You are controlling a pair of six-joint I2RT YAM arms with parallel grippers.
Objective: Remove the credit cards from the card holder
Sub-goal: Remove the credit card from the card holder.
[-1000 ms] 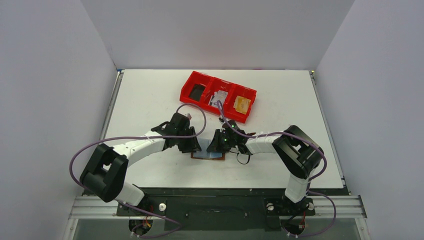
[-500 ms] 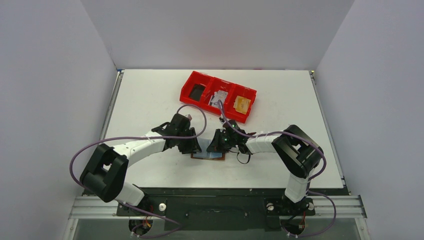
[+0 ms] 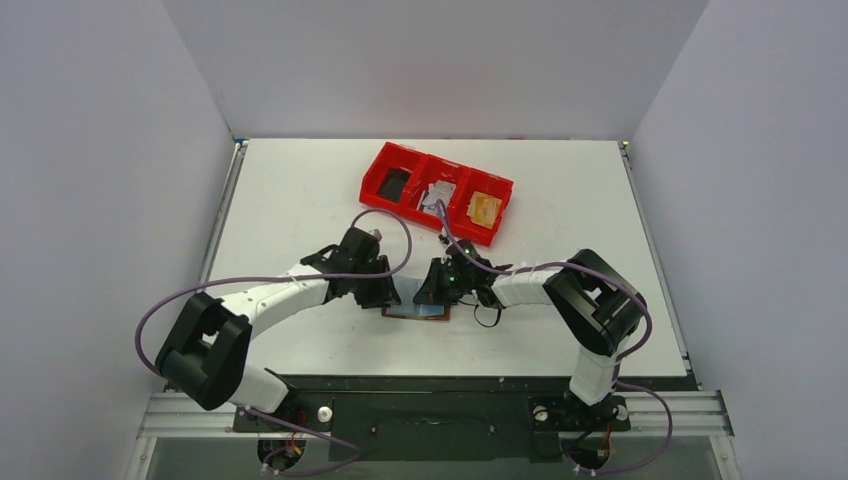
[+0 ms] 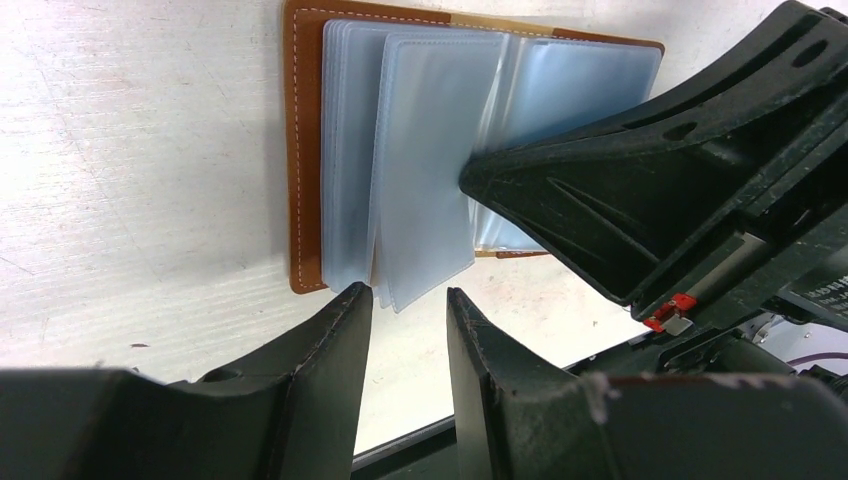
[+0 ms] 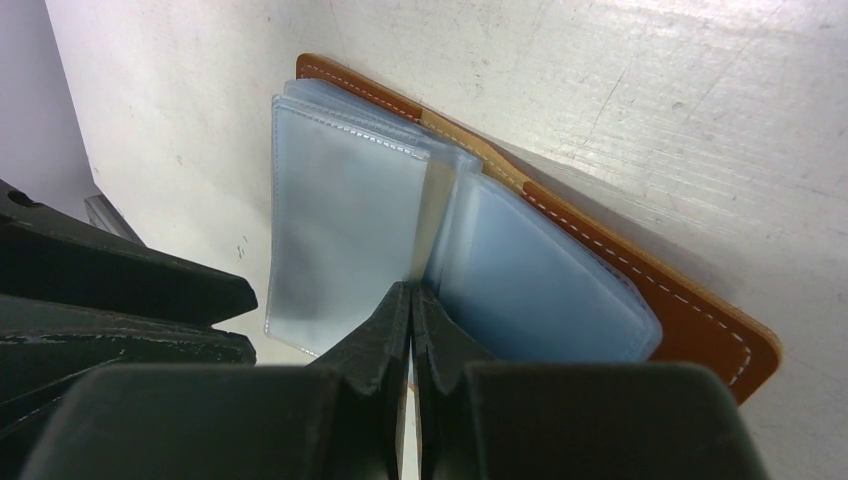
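You find the card holder (image 3: 416, 312) lying open on the table (image 3: 300, 200), with the left gripper (image 4: 408, 293) at its left side and the right gripper (image 5: 411, 290) at its right side. The tray (image 3: 371, 180) stands behind them, nearer to the far edge and well apart from the card holder.

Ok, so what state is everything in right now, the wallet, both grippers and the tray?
wallet, open, lying flat.
plastic sleeves, fanned apart, one lifted off the rest.
left gripper, open, fingertips either side of a sleeve's corner.
right gripper, shut, tip pressed on the sleeves near the fold.
red tray, something in each of its three compartments.
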